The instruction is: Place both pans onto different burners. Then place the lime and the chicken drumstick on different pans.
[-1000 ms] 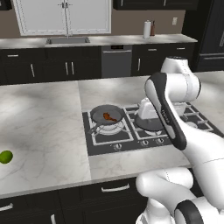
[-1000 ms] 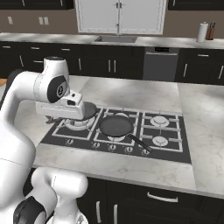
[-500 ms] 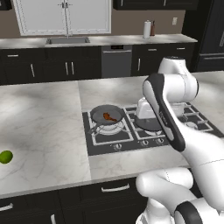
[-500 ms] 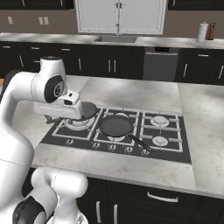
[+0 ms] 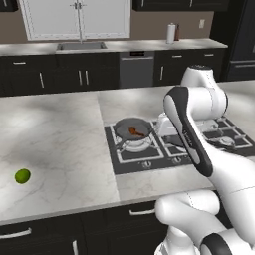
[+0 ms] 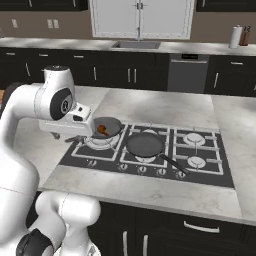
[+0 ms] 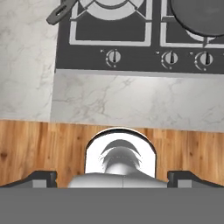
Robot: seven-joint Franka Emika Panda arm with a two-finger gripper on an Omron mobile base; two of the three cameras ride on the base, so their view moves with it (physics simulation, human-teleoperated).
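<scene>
While pincer (image 7: 112, 177): jaws wide apart, holding nothing, above bench front edge
Drumstick (image 5: 135, 131): inside grey pan (image 5: 130, 130) on left burner
Dark pan (image 6: 145, 144): next burner
Lime (image 5: 22, 176): bench, near left front edge

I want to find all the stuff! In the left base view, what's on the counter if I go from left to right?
lime → grey pan with the chicken drumstick in it → the robot's arm

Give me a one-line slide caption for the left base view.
Drumstick sits in the grey pan on the cooktop; lime waits far left on the marble counter.
</scene>
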